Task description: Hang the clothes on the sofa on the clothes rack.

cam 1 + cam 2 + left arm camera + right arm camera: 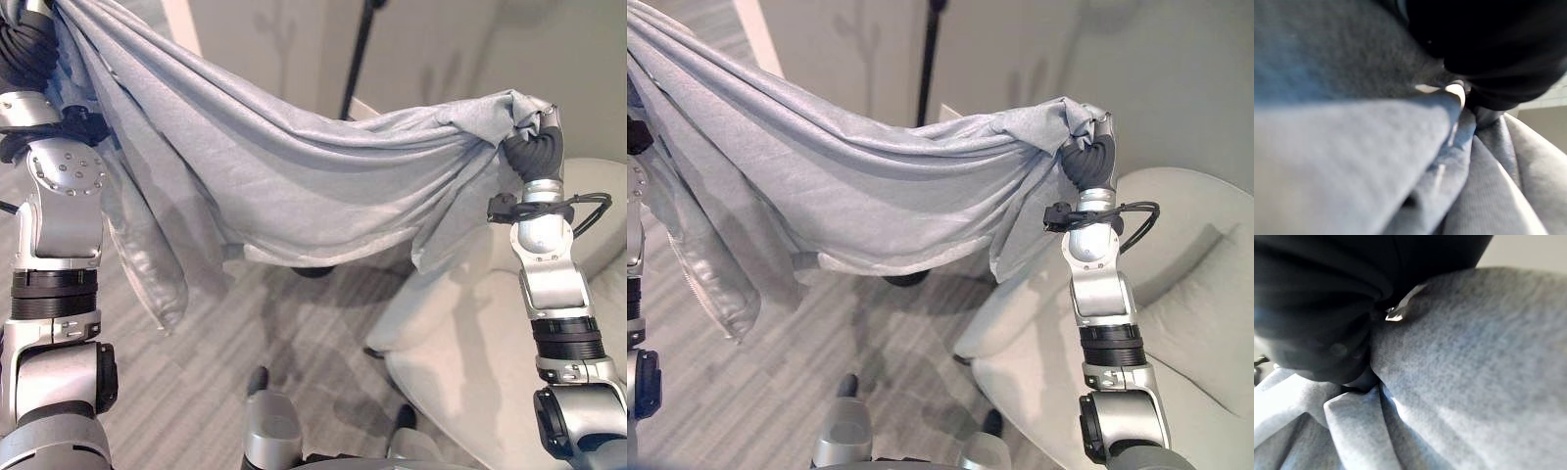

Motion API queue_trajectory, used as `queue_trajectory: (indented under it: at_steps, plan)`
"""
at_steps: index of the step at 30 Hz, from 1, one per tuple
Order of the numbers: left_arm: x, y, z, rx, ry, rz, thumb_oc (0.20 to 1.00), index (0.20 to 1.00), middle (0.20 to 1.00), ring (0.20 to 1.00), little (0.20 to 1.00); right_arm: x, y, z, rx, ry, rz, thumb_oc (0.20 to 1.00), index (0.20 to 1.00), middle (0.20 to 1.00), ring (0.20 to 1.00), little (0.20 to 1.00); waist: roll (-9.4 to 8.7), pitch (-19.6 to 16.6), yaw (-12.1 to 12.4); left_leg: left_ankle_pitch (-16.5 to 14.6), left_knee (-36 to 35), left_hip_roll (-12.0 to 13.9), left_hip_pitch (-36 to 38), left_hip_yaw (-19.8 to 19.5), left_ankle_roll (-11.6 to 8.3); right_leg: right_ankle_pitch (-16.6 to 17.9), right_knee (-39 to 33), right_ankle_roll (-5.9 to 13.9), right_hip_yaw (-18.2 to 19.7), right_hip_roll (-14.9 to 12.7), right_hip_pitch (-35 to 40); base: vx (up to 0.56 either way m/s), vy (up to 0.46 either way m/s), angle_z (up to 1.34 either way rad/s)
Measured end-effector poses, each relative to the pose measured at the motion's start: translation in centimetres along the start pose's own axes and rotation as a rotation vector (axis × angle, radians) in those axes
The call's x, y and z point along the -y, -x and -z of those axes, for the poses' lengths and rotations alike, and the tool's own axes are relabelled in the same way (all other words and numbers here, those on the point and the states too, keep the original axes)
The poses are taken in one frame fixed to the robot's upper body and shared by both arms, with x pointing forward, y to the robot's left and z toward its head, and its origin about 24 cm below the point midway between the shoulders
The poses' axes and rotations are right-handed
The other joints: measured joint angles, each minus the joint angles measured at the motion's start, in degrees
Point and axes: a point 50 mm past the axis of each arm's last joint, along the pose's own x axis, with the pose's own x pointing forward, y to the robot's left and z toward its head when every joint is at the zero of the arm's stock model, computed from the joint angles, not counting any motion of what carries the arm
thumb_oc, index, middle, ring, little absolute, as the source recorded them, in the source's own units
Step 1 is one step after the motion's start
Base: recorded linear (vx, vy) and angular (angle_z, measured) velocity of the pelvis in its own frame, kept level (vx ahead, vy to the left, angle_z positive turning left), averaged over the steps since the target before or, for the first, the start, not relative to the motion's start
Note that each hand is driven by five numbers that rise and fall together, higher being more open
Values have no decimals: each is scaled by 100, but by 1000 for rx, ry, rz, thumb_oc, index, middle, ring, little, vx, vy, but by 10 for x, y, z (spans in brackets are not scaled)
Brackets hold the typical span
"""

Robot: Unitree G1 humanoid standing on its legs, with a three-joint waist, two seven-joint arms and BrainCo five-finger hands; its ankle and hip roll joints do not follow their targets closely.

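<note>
A grey garment hung stretched between the two raised arms, its long axis running crosswise in front of the robot, high at the left and sagging through the middle toward the right. The right robot hand was up at the garment's right end with cloth bunched over and round it; in the right wrist view the fabric was gathered tight against the dark cover, so the robot hand appeared closed on the cloth, though the fingers themselves were buried. The left robot hand sat at the upper left end, wrapped in folds (a single pale fingertip showed among them), and whether its fingers were curled could not be told. The garment was off the sofa, whose pale cushion lay below and to the robot's right. A dark upright pole stood beyond the cloth, past its middle, against a light wall, possibly part of the clothes rack; judged from this, the coming move would carry the span forward to it. Grey striped floor lay underneath.
</note>
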Motion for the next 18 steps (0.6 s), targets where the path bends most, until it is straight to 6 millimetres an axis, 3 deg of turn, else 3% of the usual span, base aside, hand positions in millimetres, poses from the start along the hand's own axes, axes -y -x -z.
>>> queue_trajectory:
  at_steps: [1,2,3,4,5,6,7,8,9,14,18]
  plan:
    - [-2,1,-2,10,1,-2,200,200,200,200,200,-1,1,1,-5,0,-2,200,200,200,200,200,93,-86,-15,-73,8,-186,134,150,166,-628,389,111,-353,165,-149,-65,536,-22]
    - [-3,3,-3,19,4,0,200,200,200,200,200,-1,3,3,-13,4,-4,200,200,200,200,200,127,-118,-106,-87,2,-283,174,133,251,-966,543,226,-377,407,-160,-71,459,-26]
    - [1,11,-4,17,21,17,200,200,200,200,200,4,4,4,-13,19,5,200,200,200,200,200,384,-50,-182,-126,-158,-340,386,118,378,-1806,894,518,-159,748,-219,-64,338,-2]
    - [10,18,-4,-11,66,28,200,200,200,200,200,12,9,5,-7,47,7,200,200,200,200,200,532,-58,-214,-61,-309,-256,521,95,472,-2334,1220,579,40,1091,-287,-24,122,10]
    - [20,26,-3,-33,83,58,200,200,200,200,200,17,13,6,0,71,1,200,200,200,200,200,706,-83,-340,32,-492,-255,645,40,510,-2565,1384,547,96,1460,-363,-4,47,10]
    - [22,32,1,-36,74,83,200,200,200,200,200,18,13,3,17,85,-5,200,200,200,200,200,732,-122,-465,54,-685,-381,823,199,505,-2654,1278,577,-382,1679,-554,48,6,-10]
    - [23,34,2,-37,71,89,200,200,200,200,200,19,13,4,16,88,-5,200,200,200,200,200,665,-162,-484,53,-730,-496,879,276,505,-2530,1017,539,-537,1724,-552,48,-21,-15]
    - [24,39,5,-42,68,109,200,200,200,200,200,20,15,9,-7,97,-6,200,200,200,200,200,414,-316,-588,46,-792,-791,905,196,494,-1904,302,295,-438,1698,-424,50,-60,3]
    - [30,51,9,-80,93,125,200,200,200,200,200,25,14,19,-41,138,-9,200,200,200,200,200,410,-450,-601,24,-838,-837,933,121,459,-1655,-342,467,-382,1742,-117,44,-117,14]
    - [26,54,11,-94,105,119,200,200,200,200,200,27,13,20,-40,152,-12,200,200,200,200,200,383,-478,-507,-3,-883,-665,903,105,319,-1614,-448,423,-404,1912,-86,27,-75,1]
    - [24,52,4,-67,122,114,200,200,200,200,200,27,13,23,-54,156,-14,200,200,200,200,200,262,-548,-514,33,-871,-604,834,-35,240,-1655,-450,377,-533,1956,-99,31,-101,15]
